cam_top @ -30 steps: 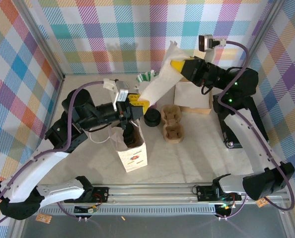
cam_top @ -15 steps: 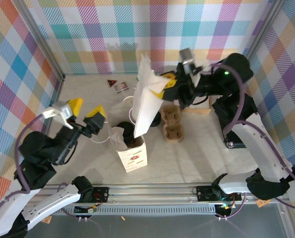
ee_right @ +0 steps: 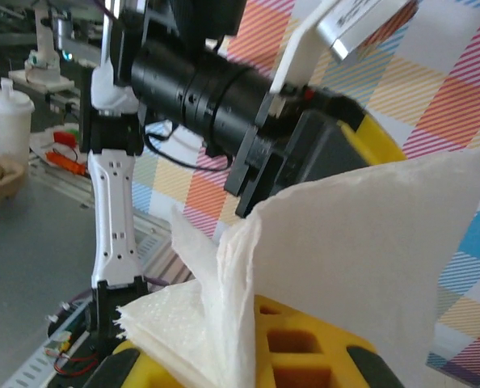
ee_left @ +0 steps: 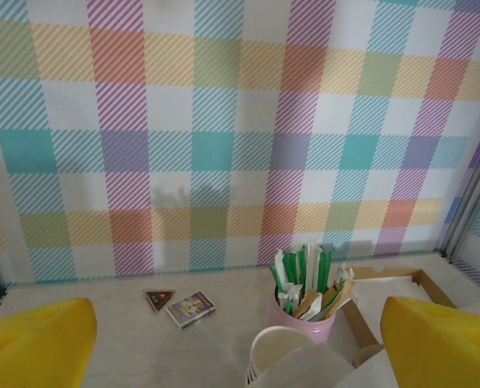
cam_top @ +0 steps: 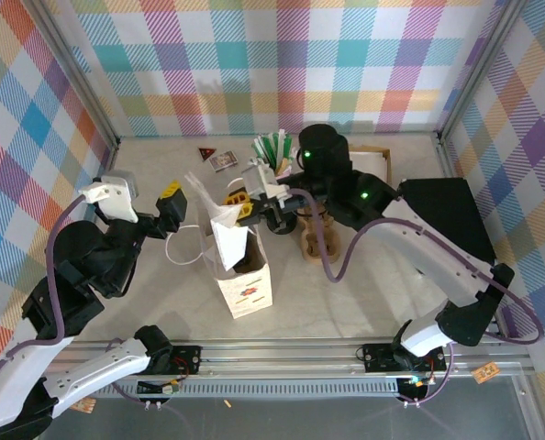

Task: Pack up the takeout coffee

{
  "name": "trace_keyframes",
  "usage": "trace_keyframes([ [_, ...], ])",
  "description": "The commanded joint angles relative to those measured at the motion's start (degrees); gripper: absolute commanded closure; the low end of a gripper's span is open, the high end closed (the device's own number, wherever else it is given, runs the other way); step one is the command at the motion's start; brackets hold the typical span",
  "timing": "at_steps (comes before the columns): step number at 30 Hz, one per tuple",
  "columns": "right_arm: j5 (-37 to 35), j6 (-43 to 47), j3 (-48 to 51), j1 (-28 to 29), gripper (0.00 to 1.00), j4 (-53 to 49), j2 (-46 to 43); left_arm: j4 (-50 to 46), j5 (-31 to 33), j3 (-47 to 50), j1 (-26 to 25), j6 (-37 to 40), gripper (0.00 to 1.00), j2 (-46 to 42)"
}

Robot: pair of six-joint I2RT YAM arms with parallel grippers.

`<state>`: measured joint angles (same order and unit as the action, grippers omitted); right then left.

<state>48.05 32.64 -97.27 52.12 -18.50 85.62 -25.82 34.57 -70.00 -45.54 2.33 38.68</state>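
While shut, right gripper (cam_top: 242, 202) on napkin (cam_top: 227, 236)

Pastel plaid cloth walls (cam_top: 282, 64) in teal, orange, purple and yellow checks close in three sides of a pale marbled tabletop (cam_top: 364, 293), with silver metal posts (cam_top: 83, 78) at the back corners and a slotted aluminium rail (cam_top: 291, 353) along the near edge

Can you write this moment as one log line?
left gripper: jaws open | right gripper: jaws shut on napkin | napkin: over paper bag

No legible text (bag label (cam_top: 250, 291) blurred)
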Motion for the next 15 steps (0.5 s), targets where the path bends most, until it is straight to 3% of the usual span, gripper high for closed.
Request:
trace_keyframes([
  [1,-1.34,8.05,2.12,1.61,1.00,-3.08,-0.61,0.67,0.13,-0.21,0.13,-1.07,0.10,-0.71],
  [15,-4.99,7.96,13.49,2.99,0.99,-6.76,-6.12,0.55,-0.62,-1.21,0.11,0.20,0.10,1.67],
])
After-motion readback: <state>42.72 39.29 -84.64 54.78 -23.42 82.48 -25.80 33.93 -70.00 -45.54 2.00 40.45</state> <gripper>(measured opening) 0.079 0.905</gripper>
